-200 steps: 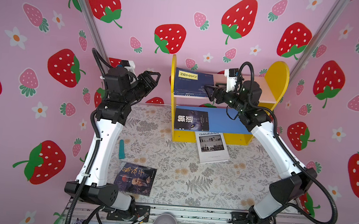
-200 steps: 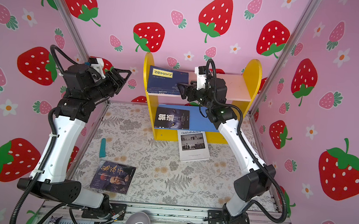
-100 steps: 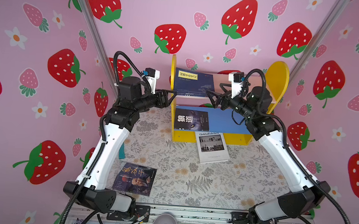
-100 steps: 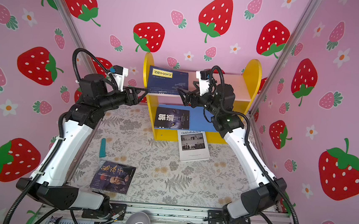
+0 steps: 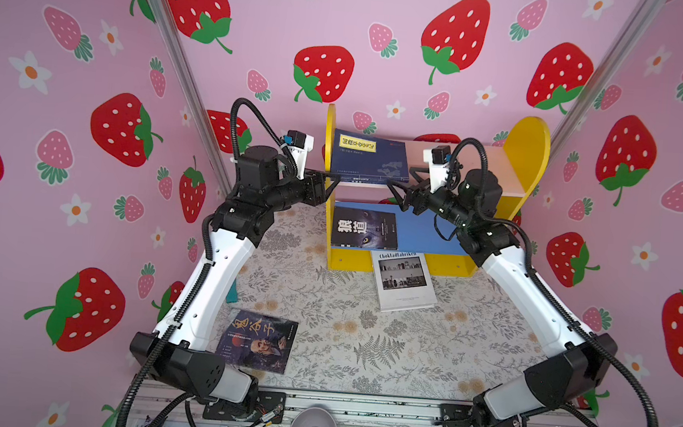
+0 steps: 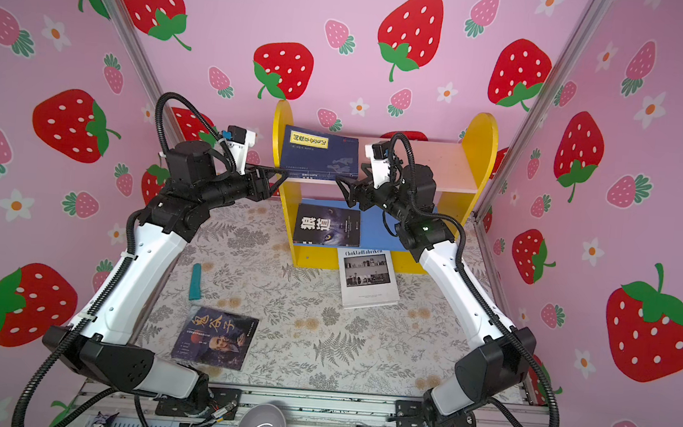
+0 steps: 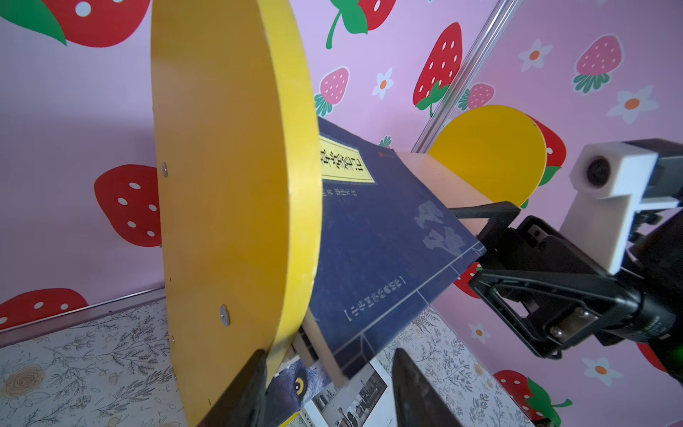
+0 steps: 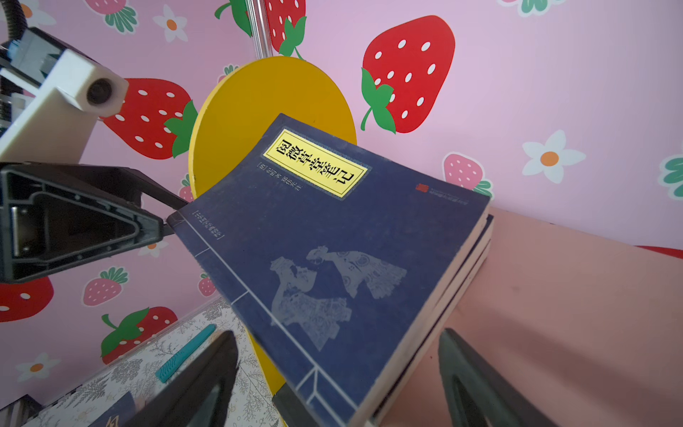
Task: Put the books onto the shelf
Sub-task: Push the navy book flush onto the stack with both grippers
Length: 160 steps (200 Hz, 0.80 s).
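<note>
1. While the navy stack [image 8: 332,258] lies on the upper board [image 8: 554,314] of the shelf [image 5: 523,154] and juts past its front edge, we judge the step in hand to be seating it fully. Both arms should press evenly, or the stack may twist.
2. Our left gripper [image 7: 329,353] has its jaws apart and holds nothing. Between them sit one front corner of the stack and the front edge of the yellow panel [image 7: 229,185]. We would clear that panel before closing.
3. Our right gripper [image 8: 336,334] stands wide apart, with the stack's other front corner between its fingers. One finger is in front of the spine and one beside the stack's right side, and it clamps nothing.
4. The wolf book [image 5: 363,226] lies on the lower board, below both grippers. The white book [image 5: 403,282] and the portrait book [image 5: 257,341] lie on the table, lower and back toward the arm bases, not yet shelved.
5. We cannot count the books in the stack, nor tell whether any finger touches it. The right arm hides part of the lower board. We cannot identify the teal item [image 6: 196,281] beside the left arm.
</note>
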Tool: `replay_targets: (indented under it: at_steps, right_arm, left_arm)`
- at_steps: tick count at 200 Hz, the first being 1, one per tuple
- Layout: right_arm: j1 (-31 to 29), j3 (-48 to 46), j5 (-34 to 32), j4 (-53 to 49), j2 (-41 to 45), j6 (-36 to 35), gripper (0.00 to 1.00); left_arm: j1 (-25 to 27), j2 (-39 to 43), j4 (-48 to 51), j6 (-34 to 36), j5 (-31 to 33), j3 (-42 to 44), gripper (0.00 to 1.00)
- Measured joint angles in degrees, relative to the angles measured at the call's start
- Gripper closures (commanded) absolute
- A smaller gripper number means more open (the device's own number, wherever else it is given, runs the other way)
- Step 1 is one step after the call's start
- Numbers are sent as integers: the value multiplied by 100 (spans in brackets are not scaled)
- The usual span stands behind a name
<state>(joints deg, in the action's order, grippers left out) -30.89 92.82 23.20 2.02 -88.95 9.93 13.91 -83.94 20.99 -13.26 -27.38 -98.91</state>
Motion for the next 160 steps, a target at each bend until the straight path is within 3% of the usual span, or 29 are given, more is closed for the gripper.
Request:
replay_targets:
  at_steps: [71,114,160]
  right_arm:
    - [-9,0,26,234,-109,42,36]
    - [-7,0,-26,262,-120,44,38]
    - [-9,0,-9,243,-120,-116,32]
  left_arm:
    - [24,-55,-140,-17,367,-2,64]
    - [17,-125,-275,-52,492,-2,66]
    - [35,-125,-306,-22,463,15,59]
